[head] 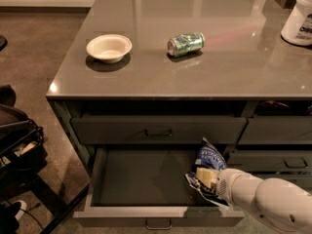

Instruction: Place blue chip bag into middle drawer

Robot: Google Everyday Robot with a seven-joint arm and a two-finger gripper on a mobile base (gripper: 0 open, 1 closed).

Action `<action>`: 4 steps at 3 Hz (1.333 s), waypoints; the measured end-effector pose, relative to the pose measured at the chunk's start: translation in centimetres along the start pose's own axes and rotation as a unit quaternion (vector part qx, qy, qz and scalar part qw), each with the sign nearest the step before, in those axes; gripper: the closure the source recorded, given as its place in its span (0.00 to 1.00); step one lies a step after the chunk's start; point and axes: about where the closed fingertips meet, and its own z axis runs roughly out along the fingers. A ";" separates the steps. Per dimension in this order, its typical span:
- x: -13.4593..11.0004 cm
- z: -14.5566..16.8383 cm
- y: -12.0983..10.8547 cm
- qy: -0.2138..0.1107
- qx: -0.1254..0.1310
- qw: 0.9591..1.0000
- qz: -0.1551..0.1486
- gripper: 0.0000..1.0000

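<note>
Bag (210,156), location?
— Right end of open drawer (141,179), standing tilted, crinkled, top corner just under the shut upper drawer (156,129), lower part down inside the box; contact with drawer floor not discernible

Bag markings?
— Dark blue foil, white lettering, pale patches

Held by?
— Gripper (205,177), low at right side of drawer, jaws pinched on bag's lower half, one pale finger showing across the blue foil; white arm (263,201) entering from lower right corner

Drawer condition?
— Pulled well out, wide, dark inside, small loop handle at front bottom edge

Counter (219,72) contents?
— Bowl (108,47), white, upright, left side; can (185,44), green, lying on its side, near middle, well apart from bowl; white tub (298,19), far right edge, cut off by frame; all well apart from bag

Other items?
— Narrow drawers (275,130) at right of cabinet, shut, like handles; dark gear (17,143) on floor at left, kind not discernible
</note>
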 end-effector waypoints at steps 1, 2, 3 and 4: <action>1.0 1.9 -0.1 0.014 -0.024 1.000 0.005 1.00; 1.5 6.2 0.1 0.037 -0.103 0.994 -0.005 1.00; 3.3 10.4 0.5 0.071 -0.193 0.979 0.017 1.00; 6.0 14.0 0.6 0.099 -0.239 0.965 0.037 1.00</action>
